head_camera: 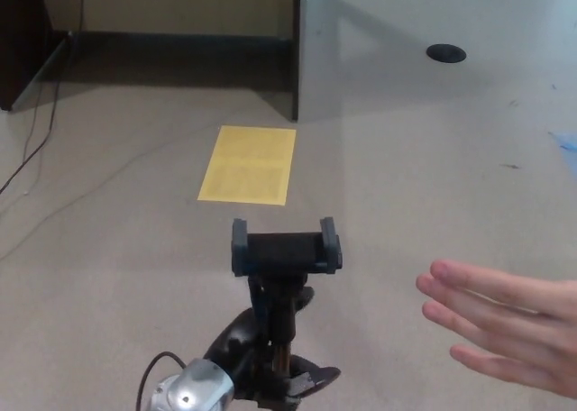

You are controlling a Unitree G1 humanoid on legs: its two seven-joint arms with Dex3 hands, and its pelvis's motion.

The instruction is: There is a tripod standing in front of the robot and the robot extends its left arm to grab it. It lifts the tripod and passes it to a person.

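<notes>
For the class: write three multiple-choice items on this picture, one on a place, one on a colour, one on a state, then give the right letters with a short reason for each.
1. Where does the person's hand show?
A. at the right edge
B. at the top left
C. behind the yellow sheet

2. What colour is the sheet on the floor?
A. blue
B. yellow
C. red

3. What is the robot's left hand doing?
A. lying flat on the floor
B. closed around the tripod pole
C. holding the sheet

Answers:
1 A, the open palm comes in from the right, apart from the tripod.
2 B, the sheet is plain yellow on a grey floor.
3 B, the black fingers wrap the pole below the phone clamp.
</notes>
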